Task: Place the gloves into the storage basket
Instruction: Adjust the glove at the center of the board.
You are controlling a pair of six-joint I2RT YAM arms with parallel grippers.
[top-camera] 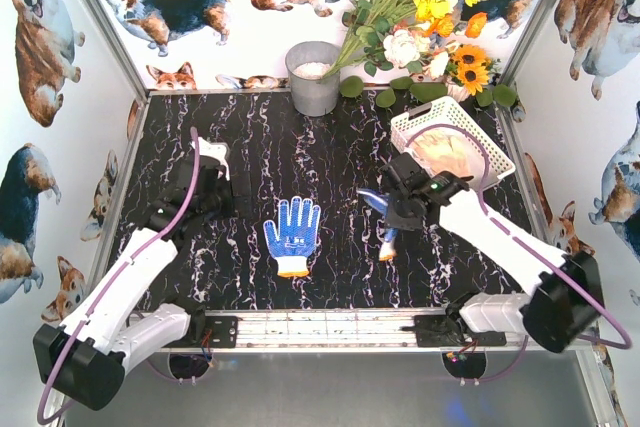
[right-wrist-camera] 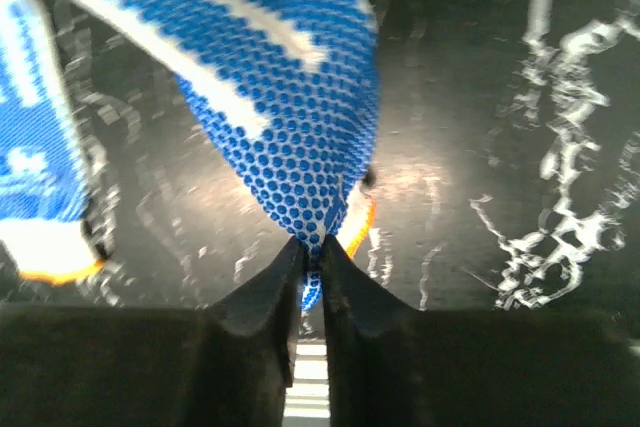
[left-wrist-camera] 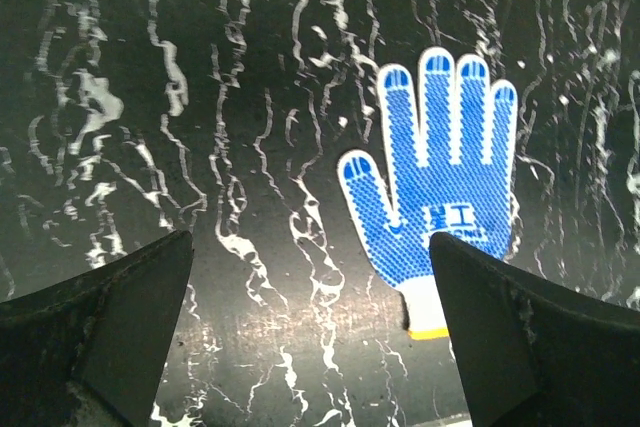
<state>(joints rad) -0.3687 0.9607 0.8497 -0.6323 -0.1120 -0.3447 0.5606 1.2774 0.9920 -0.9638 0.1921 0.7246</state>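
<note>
Surface: a black marble-effect tabletop with white veining [top-camera: 330, 147], bounded by aluminium corner posts [top-camera: 100, 17] and white walls printed with corgi dogs [top-camera: 40, 37]. A metal rail [top-camera: 320, 327] runs along the near edge and carries both arm bases.

Far edge: 1 grey metal bucket [top-camera: 314, 77] stands upright at centre. A bunch of yellow, white and orange flowers [top-camera: 420, 7] leans out of it to the right.

Far right corner: the white plastic lattice-sided storage basket [top-camera: 420, 117] sits at an angle to the table edges. Cream gloves [top-camera: 445, 157] lie inside it.

Centre: 1 blue-dotted white knit glove with an orange-edged cuff [top-camera: 292, 235] lies flat, fingers toward the far wall, well apart from the basket.

Right gripper [right-wrist-camera: 311, 247]: jaws closed, pinching a 2nd blue-dotted glove [right-wrist-camera: 290, 117] between the flat glove and the basket. Whether it clears the table cannot be told.

Left gripper [left-wrist-camera: 310, 239]: jaws spread wide, holding nothing, above bare tabletop left of the flat glove.
</note>
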